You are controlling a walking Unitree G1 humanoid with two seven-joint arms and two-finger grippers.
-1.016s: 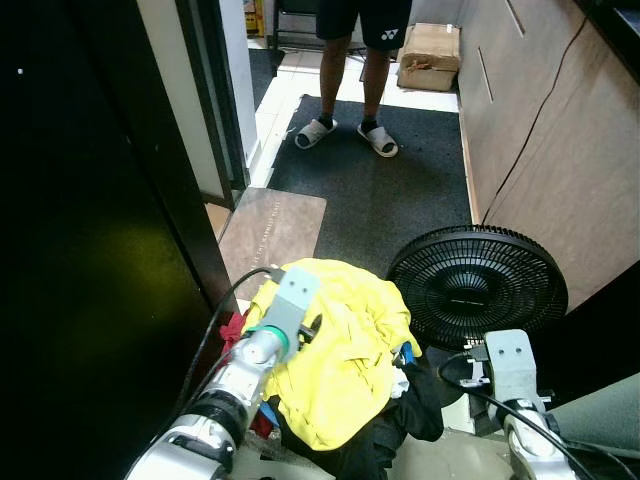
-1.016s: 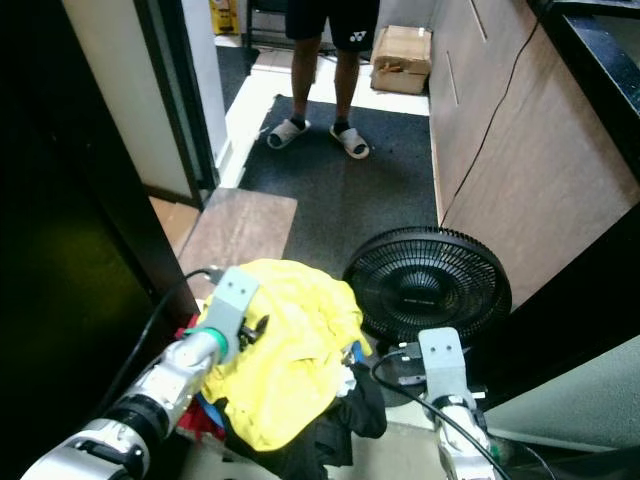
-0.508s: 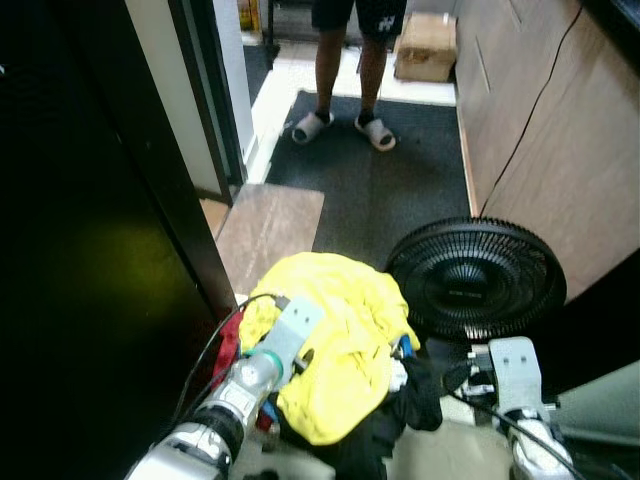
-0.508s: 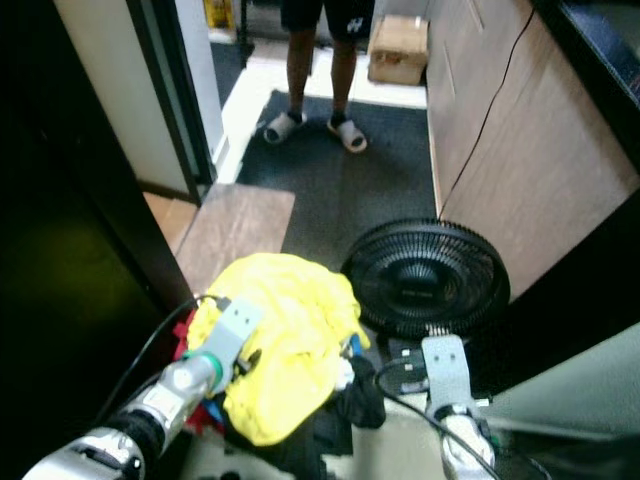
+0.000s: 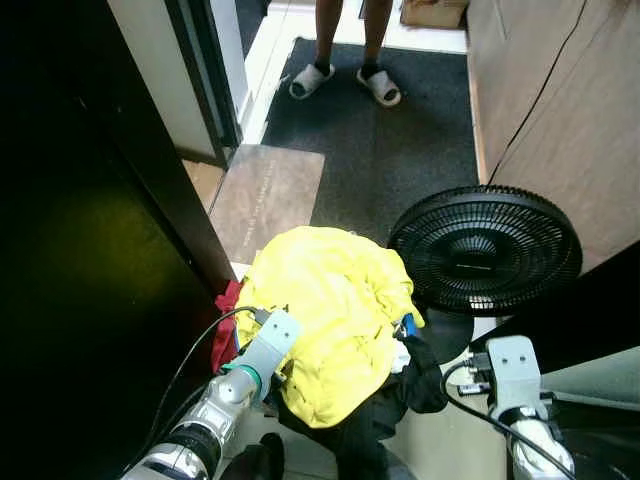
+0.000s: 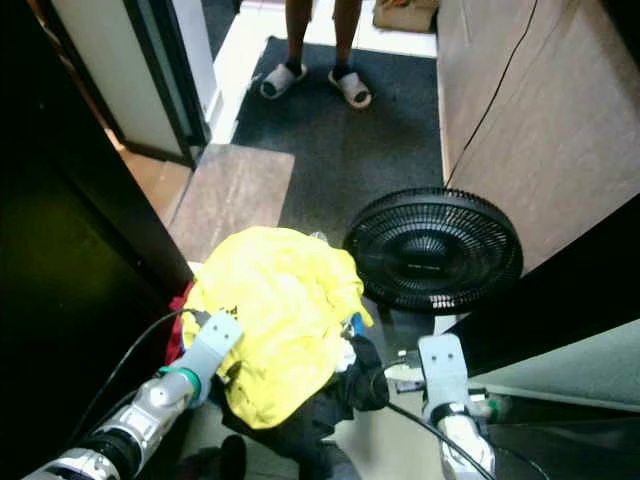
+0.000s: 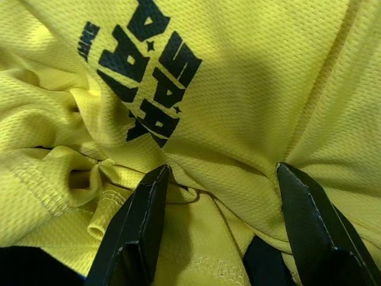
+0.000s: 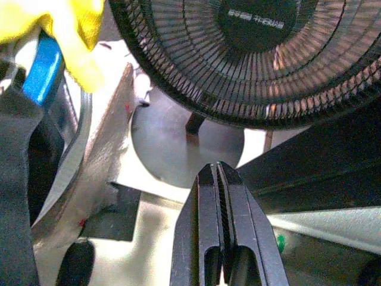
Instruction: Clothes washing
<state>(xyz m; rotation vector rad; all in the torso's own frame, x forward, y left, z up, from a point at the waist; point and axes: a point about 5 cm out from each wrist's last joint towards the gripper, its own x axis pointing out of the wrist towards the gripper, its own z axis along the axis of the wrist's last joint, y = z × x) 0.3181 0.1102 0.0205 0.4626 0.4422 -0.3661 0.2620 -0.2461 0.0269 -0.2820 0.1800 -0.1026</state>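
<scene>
Yellow shirt [image 5: 330, 325]: we see it heaped on top of the laundry pile, just beside the fan, at the foot of the dark cabinet; black printed lettering [image 7: 143, 71] shows on its mesh cloth.
Laundry pile: under the yellow we make out black clothes [image 5: 400, 395], a red garment [image 5: 225, 320] on the left side, and a small blue piece [image 5: 408, 325] toward the fan.
Left claw [image 7: 220, 196]: we find its fingers [image 7: 146, 205] spread wide, tips pressed against the yellow cloth, a fold lying between them, not pinched.
Right claw [image 8: 221, 196]: we see it pressed together and holding nothing, low beside the pile, pointing toward the fan's round base [image 8: 178, 143].
Fan [image 5: 485, 250]: black and round-grilled, it sits on the floor to the right of the pile.
Floor: we note a brown mat [image 5: 268, 195] past the pile and a dark carpet [image 5: 400, 140] beyond it.
Person: legs and grey sandals [image 5: 312, 80] stand on the far edge of the carpet.
</scene>
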